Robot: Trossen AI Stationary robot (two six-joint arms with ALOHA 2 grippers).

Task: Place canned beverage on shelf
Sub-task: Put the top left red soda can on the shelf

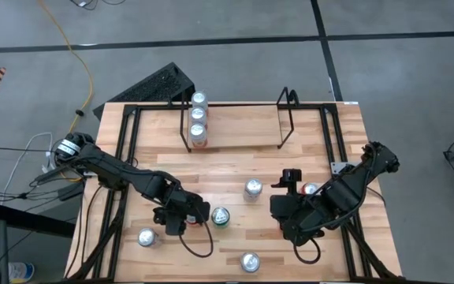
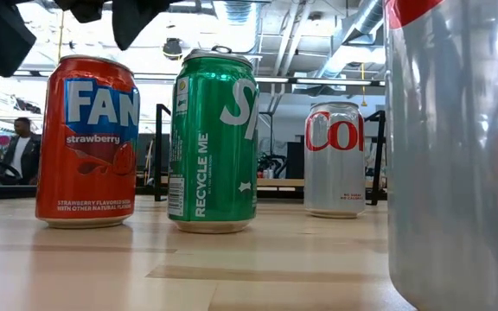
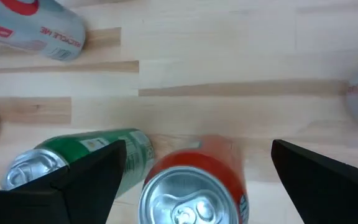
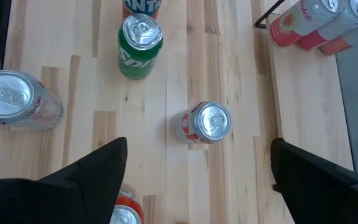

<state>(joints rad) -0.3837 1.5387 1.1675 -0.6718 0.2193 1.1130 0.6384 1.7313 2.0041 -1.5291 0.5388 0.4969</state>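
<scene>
An orange strawberry can (image 3: 194, 186) stands upright on the wood table, with a green can (image 3: 86, 152) close beside it. My left gripper (image 3: 197, 149) hangs open just above the orange can, one finger on either side of its top, touching nothing; in the low view the fingers (image 2: 3, 34) show above that can (image 2: 86, 142). The shelf (image 1: 286, 118) stands at the table's far edge with three cans (image 1: 198, 115) at its left end. My right gripper (image 4: 199, 144) waits open, high over the table's right half.
Loose cans stand about the table: a silver one (image 1: 253, 188) mid-table, one (image 1: 311, 189) by the right arm, one (image 1: 146, 237) near left and one (image 1: 250, 262) at the near edge. The shelf floor (image 1: 243, 126) right of its cans is bare.
</scene>
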